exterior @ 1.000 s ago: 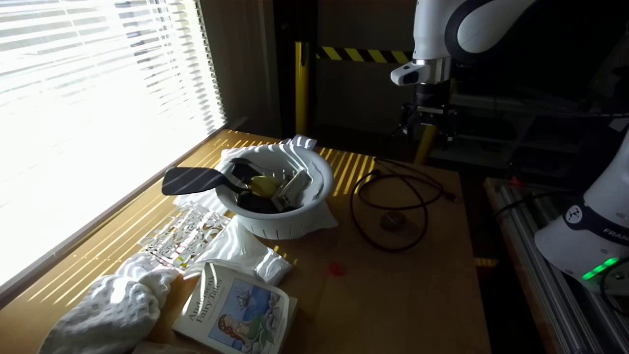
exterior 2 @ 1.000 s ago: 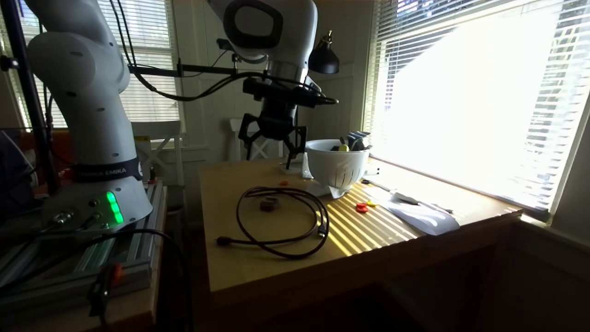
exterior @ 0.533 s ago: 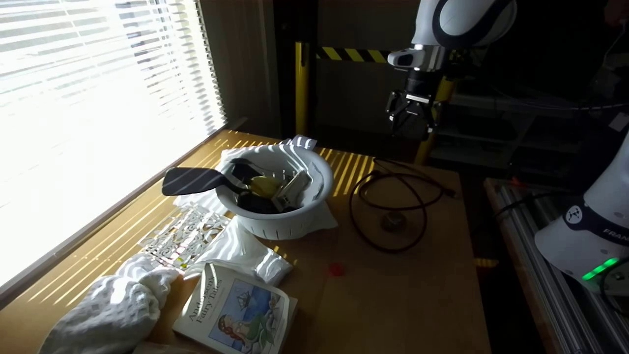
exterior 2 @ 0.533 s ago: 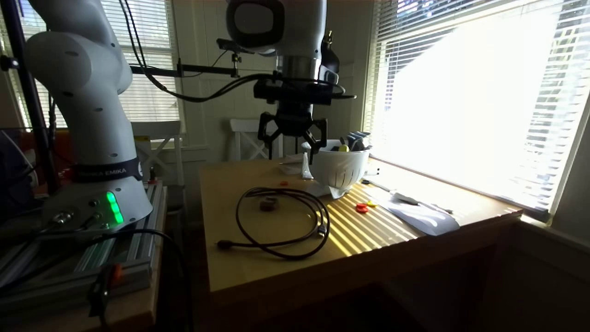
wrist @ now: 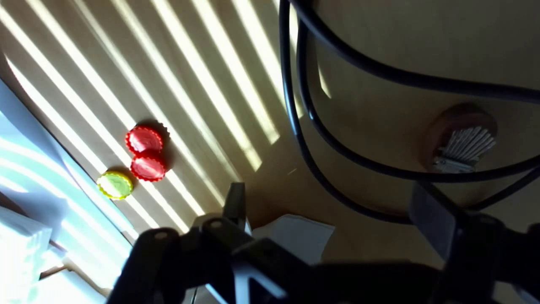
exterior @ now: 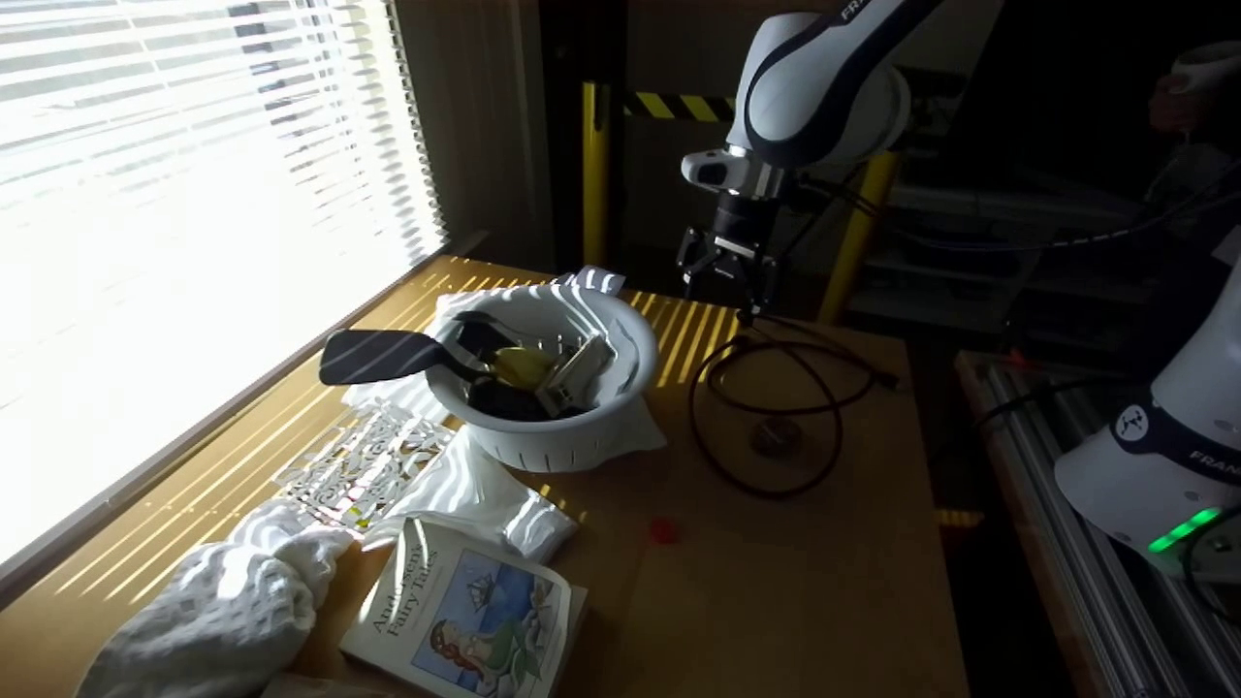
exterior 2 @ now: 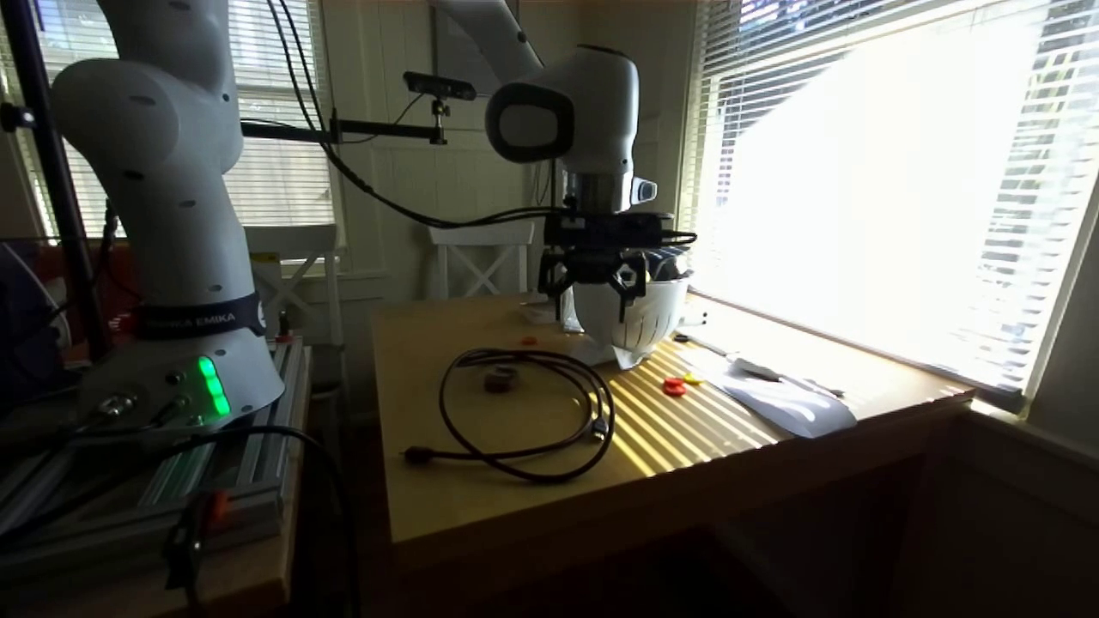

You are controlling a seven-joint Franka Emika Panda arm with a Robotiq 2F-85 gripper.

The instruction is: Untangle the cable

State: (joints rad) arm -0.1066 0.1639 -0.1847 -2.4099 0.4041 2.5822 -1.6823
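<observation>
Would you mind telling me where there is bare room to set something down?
The widest free patch on the table lies between the book, the cable and the robot-side edge, beside a small red thing. A narrower sun-striped strip separates cable and bottle caps. It is crowded from colander to cloth.

In the wrist view, the cable (wrist: 443, 83) lies on the tabletop (wrist: 379, 122), lower than the gripper (wrist: 331, 202) and mostly to its right, a container (wrist: 451, 116) inside its loop. Left of the gripper lie three caps (wrist: 147, 166), and farther left a sheet (wrist: 25, 135). In an exterior view, a bowl (exterior: 567, 448) stands left of the gripper, a spatula (exterior: 383, 359) jutting from it; a book (exterior: 494, 620) and towel (exterior: 218, 601) lie nearer the camera than the gripper, also left.
</observation>
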